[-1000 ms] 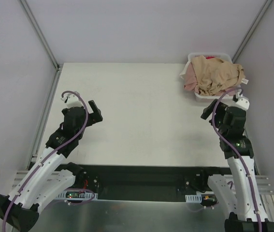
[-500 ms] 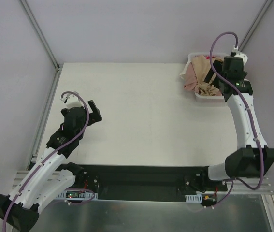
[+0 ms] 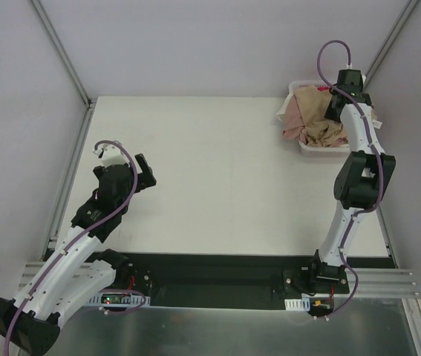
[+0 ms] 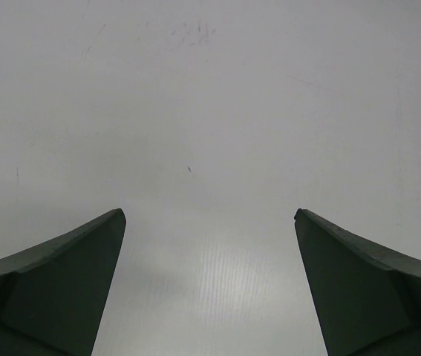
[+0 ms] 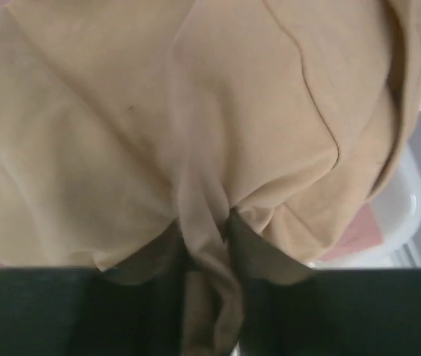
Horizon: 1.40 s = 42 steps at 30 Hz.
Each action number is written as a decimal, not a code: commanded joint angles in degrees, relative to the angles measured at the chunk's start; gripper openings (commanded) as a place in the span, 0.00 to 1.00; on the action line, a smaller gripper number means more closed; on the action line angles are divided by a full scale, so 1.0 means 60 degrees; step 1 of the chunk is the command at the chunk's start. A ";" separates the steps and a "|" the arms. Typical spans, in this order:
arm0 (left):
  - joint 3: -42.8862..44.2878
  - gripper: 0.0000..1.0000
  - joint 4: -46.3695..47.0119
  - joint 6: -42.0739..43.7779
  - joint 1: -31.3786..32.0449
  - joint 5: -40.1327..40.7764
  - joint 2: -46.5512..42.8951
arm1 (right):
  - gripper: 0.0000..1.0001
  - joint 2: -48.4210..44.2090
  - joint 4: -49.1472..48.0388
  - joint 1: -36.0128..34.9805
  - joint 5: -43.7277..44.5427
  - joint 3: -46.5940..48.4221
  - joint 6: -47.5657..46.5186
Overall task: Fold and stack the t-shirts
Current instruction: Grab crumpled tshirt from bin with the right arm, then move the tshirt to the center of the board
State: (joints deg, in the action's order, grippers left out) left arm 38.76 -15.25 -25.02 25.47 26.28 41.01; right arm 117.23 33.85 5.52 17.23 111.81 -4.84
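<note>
left pincer (image 4: pixel 210 216): jaws wide apart, nothing between them; hangs over bare surface (image 3: pixel 217 170) near the left edge, about midway between near and far edges
surface: white, matte; a few faint scuffs show in the left wrist view
pink t-shirt (image 3: pixel 293 119): crumpled, hanging over the left rim of the basket (image 3: pixel 315 150) at the far right corner of the surface
tan t-shirt (image 5: pixel 195 111): bunched on top of the heap in the basket, lying over the pink one; white label visible at its right edge in the right wrist view
basket: white plastic, sits in the far right corner of the surface, touching neither arm base
right pincer (image 5: pixel 206 236): arm stretched out to the far right corner, pincer down on the heap; jaws clamped on a gathered fold of the tan t-shirt, cloth puckering into the pinch from both sides
</note>
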 commanded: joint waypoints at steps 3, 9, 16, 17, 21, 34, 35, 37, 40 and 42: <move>-0.0001 0.99 0.0314 0.0170 0.0017 0.0176 -0.0127 | 0.05 -0.0742 -0.0146 0.0018 -0.1256 0.0789 -0.0160; -0.0103 0.99 0.0314 0.0082 0.0002 -0.0029 -0.0316 | 0.01 -0.2850 -0.1008 0.0018 -0.3742 0.0674 0.0776; -0.0176 0.99 0.0314 -0.0035 0.0002 0.0029 -0.0449 | 0.01 -0.5298 -0.2741 -0.0479 -0.6957 0.0332 0.3457; -0.0176 1.00 0.0314 -0.0035 0.0002 0.0029 -0.0449 | 0.01 -0.5387 -0.2625 -0.0901 -0.7148 0.0480 0.3531; -0.0147 0.99 0.0314 -0.0050 0.0002 0.0000 -0.0449 | 0.01 -0.5622 -0.2550 -0.2382 -0.8288 0.0905 0.3560; -0.0206 0.99 0.0271 -0.0327 0.0002 0.0146 -0.0712 | 0.01 -0.4041 -0.3619 -0.5534 -0.9464 0.2430 0.4512; -0.0235 0.99 0.0270 -0.0342 0.0002 0.0175 -0.0785 | 0.01 -0.4026 -0.3619 -0.5505 -0.9464 0.2314 0.4556; -0.0264 0.99 0.0227 -0.0401 0.0017 0.0321 -0.0873 | 0.02 -0.4303 -0.3620 -0.5446 -0.9406 0.1102 0.4469; -0.0308 0.99 0.0168 -0.0518 0.0017 0.0541 -0.1035 | 0.14 -0.5210 -0.3605 -0.4965 -0.9070 -0.2219 0.4381; -0.0352 0.99 0.0139 -0.0562 0.0002 0.0585 -0.1094 | 0.23 -0.5751 -0.3430 -0.4145 -0.8325 -0.3759 0.3960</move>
State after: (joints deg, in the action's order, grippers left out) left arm 37.39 -15.29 -26.76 25.47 27.35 35.66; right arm 89.30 14.48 -25.85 -37.82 104.27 20.75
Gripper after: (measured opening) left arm 0.993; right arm 0.150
